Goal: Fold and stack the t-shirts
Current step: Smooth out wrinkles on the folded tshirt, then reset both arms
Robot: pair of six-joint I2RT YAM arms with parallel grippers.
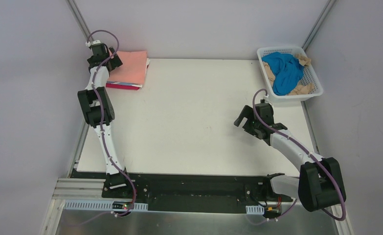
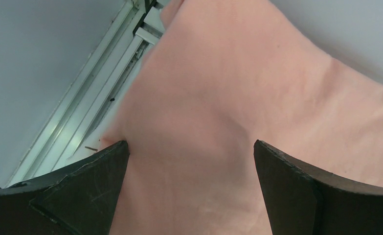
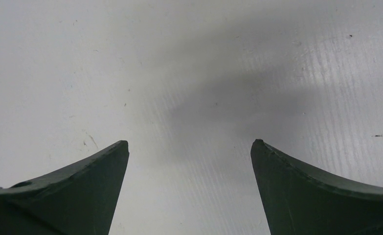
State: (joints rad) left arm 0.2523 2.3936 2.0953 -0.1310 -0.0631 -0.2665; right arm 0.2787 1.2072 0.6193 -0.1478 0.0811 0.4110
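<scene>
A folded salmon-pink t-shirt lies on top of a stack at the table's far left corner, with white and magenta edges showing under it. My left gripper is open right over the stack's left edge; in the left wrist view its jaws stand wide apart just above the pink cloth, with its midpoint over the cloth. A bright blue t-shirt and a tan one lie crumpled in the white basket. My right gripper is open and empty over bare table.
The white lattice basket stands at the far right corner, just beyond my right gripper. A metal frame rail runs along the table's left edge beside the stack. Grey walls close the back and sides.
</scene>
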